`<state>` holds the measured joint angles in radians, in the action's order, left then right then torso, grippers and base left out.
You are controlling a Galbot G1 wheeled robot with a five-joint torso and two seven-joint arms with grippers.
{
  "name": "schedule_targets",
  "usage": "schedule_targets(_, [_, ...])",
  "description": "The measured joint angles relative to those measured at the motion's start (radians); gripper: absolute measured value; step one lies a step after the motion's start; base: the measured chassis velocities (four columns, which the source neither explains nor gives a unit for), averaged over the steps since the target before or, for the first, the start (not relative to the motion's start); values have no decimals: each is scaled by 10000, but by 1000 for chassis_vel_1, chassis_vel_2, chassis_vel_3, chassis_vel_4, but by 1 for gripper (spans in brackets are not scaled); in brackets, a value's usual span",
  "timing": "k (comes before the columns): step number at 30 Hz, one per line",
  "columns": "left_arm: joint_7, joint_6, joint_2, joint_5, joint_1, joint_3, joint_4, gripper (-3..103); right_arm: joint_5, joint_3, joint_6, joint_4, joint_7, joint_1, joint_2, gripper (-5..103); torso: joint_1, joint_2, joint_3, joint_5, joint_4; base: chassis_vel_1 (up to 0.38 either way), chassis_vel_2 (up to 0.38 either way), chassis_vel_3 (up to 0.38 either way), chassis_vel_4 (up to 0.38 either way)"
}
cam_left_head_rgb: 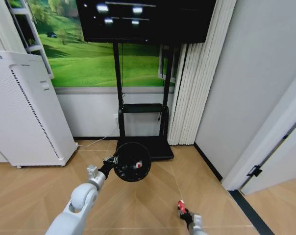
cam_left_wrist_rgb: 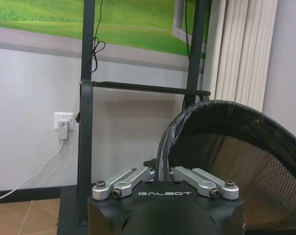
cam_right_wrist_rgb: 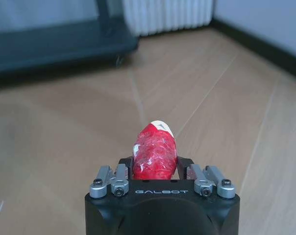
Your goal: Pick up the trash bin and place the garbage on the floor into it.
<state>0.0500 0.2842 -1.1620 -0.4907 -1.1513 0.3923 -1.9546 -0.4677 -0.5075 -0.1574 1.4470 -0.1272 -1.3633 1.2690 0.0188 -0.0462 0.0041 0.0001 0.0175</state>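
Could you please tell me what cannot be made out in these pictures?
- Head view: the red-and-white bits inside the trash bin are too small to identify.
- Head view: the right gripper is cut off by the bottom edge.
- Right wrist view: the red garbage has its lower part hidden by the gripper body.

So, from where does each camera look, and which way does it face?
Head view: high on the robot, facing forward and down at the floor; both arms show.
Left wrist view: behind the left hand, facing the wall, shut on the trash bin rim.
Right wrist view: behind the right hand, low over the floor, holding red garbage.
Shared: head view shows bin and garbage.
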Motion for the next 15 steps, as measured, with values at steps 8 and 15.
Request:
schedule_targets(8, [6,-25,-62,56,38,23,280,4,-493,-2449,163,2091,240,-450,-1024,47,0,-1,0,3,3,0,0,0,0])
schedule_targets(15, [294,-178,-565,130,348,-263,1655,4,-680,-2515,915,4105,937,-1075,-1371,47,0,-3,0,-2,5,0,0,0,0])
